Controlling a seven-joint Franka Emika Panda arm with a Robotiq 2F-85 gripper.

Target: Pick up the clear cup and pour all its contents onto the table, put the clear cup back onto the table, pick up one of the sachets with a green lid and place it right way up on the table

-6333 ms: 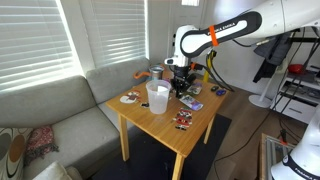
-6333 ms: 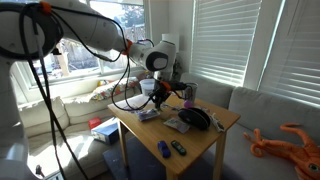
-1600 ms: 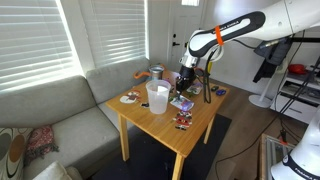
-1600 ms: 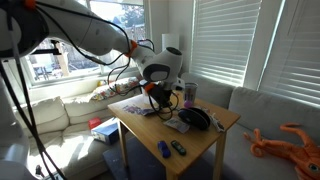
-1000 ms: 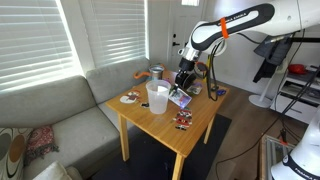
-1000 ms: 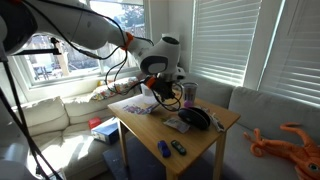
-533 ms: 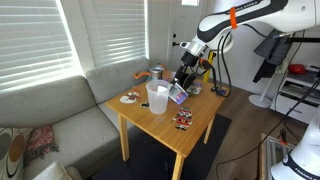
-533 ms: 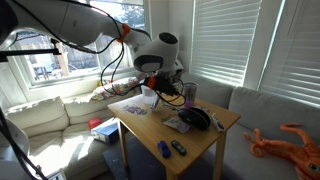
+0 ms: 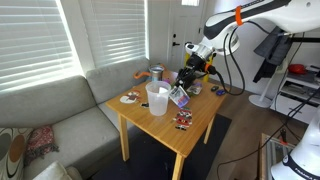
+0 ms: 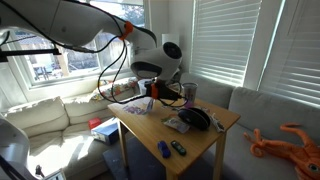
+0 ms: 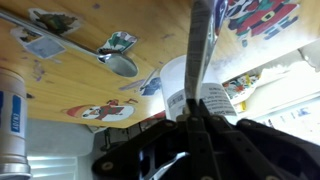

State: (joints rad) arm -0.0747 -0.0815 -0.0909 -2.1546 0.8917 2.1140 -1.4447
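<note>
The clear cup [image 9: 157,97] stands upright on the light-wood table [image 9: 165,130], with its white round rim [image 11: 172,80] behind the jaws in the wrist view. My gripper [image 9: 184,86] hangs just beside the cup, above the table, shut on a small sachet [image 9: 180,97]. The wrist view shows that sachet edge-on [image 11: 199,50], pinched between the shut gripper [image 11: 198,118]. I cannot make out the colour of its lid. Other flat sachets [image 9: 183,120] [image 11: 100,110] lie spread over the tabletop. My gripper [image 10: 158,92] hides most of the cup in an exterior view.
A grey cylindrical container [image 9: 157,73] stands at the table's far side. A spoon [image 11: 125,63] lies among the sachets. A black bundle [image 10: 196,118] and small blue items [image 10: 164,149] rest on the table. A grey sofa [image 9: 60,120] adjoins it.
The arm has risen and swung its wrist, lifting the held sachet off the tabletop beside the cup. The jaws closed on it. The cup has not moved.
</note>
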